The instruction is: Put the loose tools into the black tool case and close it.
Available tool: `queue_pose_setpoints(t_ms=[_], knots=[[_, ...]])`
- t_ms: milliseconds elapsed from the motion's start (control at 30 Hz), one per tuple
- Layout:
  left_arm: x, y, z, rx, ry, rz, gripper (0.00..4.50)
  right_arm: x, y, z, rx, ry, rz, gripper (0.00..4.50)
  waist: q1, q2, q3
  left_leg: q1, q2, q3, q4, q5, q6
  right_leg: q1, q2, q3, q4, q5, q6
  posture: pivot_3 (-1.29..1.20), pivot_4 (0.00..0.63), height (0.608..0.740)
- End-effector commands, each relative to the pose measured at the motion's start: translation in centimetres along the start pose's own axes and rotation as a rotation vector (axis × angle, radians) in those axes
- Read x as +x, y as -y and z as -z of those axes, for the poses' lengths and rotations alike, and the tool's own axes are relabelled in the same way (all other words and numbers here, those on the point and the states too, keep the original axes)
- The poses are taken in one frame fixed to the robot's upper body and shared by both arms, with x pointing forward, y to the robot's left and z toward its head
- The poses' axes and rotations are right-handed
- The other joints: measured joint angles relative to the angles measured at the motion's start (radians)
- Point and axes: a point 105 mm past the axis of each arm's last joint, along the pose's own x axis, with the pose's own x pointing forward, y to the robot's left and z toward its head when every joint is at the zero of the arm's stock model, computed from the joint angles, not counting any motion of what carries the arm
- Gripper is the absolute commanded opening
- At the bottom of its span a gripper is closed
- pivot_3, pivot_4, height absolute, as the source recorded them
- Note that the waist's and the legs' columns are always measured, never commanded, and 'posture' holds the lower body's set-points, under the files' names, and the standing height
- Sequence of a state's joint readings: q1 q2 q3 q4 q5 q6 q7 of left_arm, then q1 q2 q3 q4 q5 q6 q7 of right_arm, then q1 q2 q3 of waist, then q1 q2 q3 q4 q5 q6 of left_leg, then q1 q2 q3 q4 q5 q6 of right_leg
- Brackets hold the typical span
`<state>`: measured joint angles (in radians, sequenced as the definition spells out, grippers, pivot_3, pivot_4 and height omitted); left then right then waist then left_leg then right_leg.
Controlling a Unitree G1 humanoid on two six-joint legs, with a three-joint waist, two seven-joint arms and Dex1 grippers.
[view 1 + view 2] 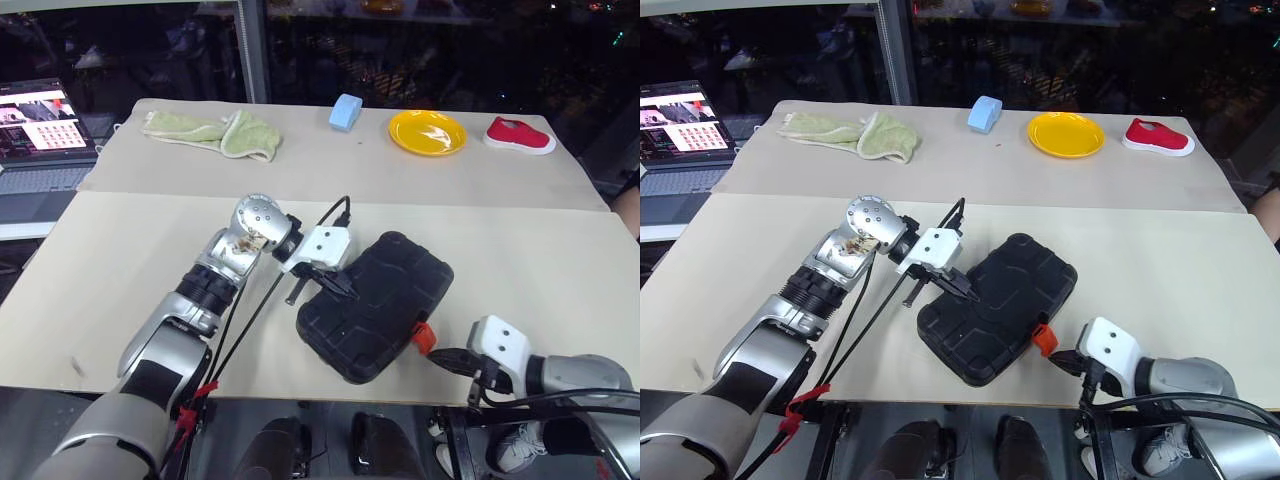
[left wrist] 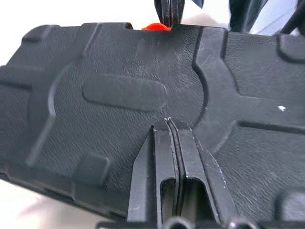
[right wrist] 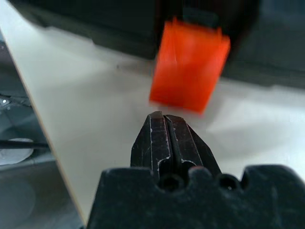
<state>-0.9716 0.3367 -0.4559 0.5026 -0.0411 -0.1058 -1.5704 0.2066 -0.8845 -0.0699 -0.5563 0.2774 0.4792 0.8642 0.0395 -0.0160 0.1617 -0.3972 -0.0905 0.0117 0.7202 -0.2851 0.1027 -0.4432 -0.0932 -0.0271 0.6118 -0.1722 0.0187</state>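
Closest to the camera, at the surface's near edge, the right pincer point(image 1: 440, 357) points its closed, empty fingers at the small orange latch point(image 1: 423, 338), stopping just short of it. That latch sticks out from the near right side of the black tool case point(image 1: 375, 305), which lies with its lid down, set at an angle near the middle of the near edge. No loose tools show on the surface, so I judge them already packed inside.

Over the case's far left part, the left pincer point(image 1: 335, 283) is also pressed shut with nothing between its fingers; its tips point(image 2: 167, 125) sit at or just above the textured lid, though actual contact cannot be confirmed.

The step in hand looks like the closing itself: lid lowered, latch not yet clearly snapped home. The orange tab appears to stand out from the case edge, so the next move likely calls for the right pincer to nudge forward and press the tab flat against the case while the left one bears down on the lid to keep the case from sliding.

Further out, along the far edge, lie a green cloth point(image 1: 215, 133) toward the left corner, a small blue object point(image 1: 346, 112), a yellow plate point(image 1: 427, 132) and a red shoe point(image 1: 518, 136) toward the right corner. An open laptop point(image 1: 40, 130) sits beyond the left edge.
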Motion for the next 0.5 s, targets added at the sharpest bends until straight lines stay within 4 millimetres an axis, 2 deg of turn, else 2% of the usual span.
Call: queue_pose_setpoints(t_ms=[33,233,400,500], knots=[[0.8,0.6,1.3,-0.043,-0.036,0.03,0.08,-0.2,0.7,-2.0,-0.014,0.059,0.032,0.0,0.0,0.0,0.0,0.001,0.0,0.0,0.0,0.0,0.001,0.002,0.0,0.0,0.0,0.0,0.0,0.0,0.15,0.732],[0.8,0.4,1.4,-0.051,-0.029,0.011,0.08,-0.8,0.1,-2.9,-0.004,0.077,0.004,0.0,-0.002,0.0,0.0,0.003,0.0,0.0,0.0,0.002,0.005,0.003,0.0,0.0,0.0,0.0,0.001,0.0,0.15,0.732],[0.8,0.3,1.4,-0.049,-0.026,0.002,0.08,-1.2,-0.5,-2.1,0.011,0.04,-0.008,0.0,0.0,0.0,0.0,0.003,0.0,0.0,0.0,0.002,0.004,0.003,0.0,0.0,0.0,0.0,0.001,0.0,0.15,0.732],[1.0,0.3,1.2,-0.042,-0.022,0.0,0.08,-0.7,-0.8,-0.8,0.032,0.013,0.0,0.0,0.0,0.0,0.0,0.004,0.0,0.0,0.0,0.0,0.002,0.004,0.0,0.0,0.0,0.0,0.001,0.0,0.15,0.732]])
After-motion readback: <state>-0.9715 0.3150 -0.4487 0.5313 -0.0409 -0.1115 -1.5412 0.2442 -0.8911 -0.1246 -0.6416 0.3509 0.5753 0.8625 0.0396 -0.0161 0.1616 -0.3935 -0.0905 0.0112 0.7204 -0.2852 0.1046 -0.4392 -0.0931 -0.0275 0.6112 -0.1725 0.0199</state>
